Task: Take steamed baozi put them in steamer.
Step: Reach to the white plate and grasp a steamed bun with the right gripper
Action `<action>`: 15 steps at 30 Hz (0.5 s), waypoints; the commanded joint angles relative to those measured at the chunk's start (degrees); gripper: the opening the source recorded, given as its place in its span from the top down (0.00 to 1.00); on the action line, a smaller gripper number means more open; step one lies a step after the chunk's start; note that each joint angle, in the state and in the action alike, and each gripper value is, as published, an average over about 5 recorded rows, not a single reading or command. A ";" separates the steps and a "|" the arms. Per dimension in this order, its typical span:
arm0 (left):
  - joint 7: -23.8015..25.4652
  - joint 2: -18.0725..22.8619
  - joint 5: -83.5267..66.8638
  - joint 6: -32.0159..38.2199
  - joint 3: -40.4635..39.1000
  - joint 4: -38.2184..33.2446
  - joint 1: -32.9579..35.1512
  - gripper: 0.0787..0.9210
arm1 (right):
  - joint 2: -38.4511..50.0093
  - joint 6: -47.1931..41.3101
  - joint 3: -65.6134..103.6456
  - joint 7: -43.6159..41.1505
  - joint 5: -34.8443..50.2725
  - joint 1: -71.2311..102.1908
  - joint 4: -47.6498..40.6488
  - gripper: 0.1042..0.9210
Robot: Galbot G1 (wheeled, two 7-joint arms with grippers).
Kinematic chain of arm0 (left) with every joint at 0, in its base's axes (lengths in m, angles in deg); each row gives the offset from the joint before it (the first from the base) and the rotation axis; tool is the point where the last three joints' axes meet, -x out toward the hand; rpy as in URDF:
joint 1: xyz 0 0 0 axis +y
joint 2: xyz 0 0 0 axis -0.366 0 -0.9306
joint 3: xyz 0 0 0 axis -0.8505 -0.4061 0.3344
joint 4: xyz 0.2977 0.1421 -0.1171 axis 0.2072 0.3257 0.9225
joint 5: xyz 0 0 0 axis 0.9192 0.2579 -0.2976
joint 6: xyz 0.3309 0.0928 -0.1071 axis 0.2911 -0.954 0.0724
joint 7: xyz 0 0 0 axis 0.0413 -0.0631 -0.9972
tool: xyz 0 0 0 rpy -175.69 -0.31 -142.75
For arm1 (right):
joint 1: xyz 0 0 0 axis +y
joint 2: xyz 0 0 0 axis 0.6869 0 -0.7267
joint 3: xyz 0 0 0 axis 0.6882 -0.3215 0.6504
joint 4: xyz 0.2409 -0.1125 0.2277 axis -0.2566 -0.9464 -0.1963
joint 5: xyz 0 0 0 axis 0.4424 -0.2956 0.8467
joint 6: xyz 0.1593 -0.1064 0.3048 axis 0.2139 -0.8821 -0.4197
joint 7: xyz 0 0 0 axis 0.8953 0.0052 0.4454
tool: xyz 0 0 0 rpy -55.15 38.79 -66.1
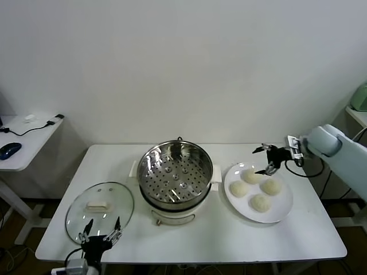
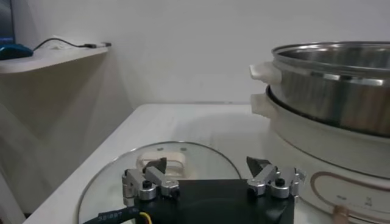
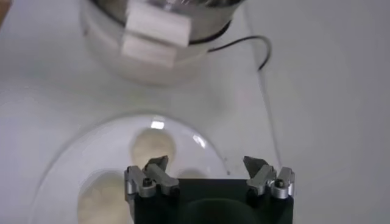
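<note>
Left gripper [image 1: 101,236] parked at table's near edge by glass lid [image 1: 99,211], jaws spread, empty, arm cut off. Steamer [image 1: 175,173] centre, tray bare. Four baozi [image 1: 256,187] on plate [image 1: 283,209]. Right gripper [image 1: 268,158] over far bun, jaws spread, empty.

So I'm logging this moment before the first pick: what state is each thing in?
Steamer: uncovered, perforated tray empty.
Glass lid: off, lying flat on the table beside the steamer.
Plate: holds all four baozi.
Steamed baozi: on the plate, none picked up.
Right gripper: open, empty, above the plate's far edge.
Left gripper: open, empty, at the lid's near edge.
</note>
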 commanded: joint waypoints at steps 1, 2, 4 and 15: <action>0.18 0.19 0.12 -0.20 0.26 1.33 -0.72 0.12 | -8.85 1.21 -14.53 -6.20 -0.45 -8.08 -12.76 0.12; 0.22 0.21 0.12 -0.26 0.29 1.46 -0.84 0.12 | -9.92 1.07 -13.74 -5.82 -0.83 -6.95 -14.02 0.12; 0.29 0.26 0.13 -0.38 0.33 1.74 -1.13 0.12 | -11.88 0.91 -12.22 -5.08 -1.53 -4.89 -16.44 0.12; 1.17 0.54 0.50 -0.79 -0.03 2.99 -2.53 0.12 | -18.67 -2.11 -5.07 1.13 -4.67 3.28 -24.24 0.12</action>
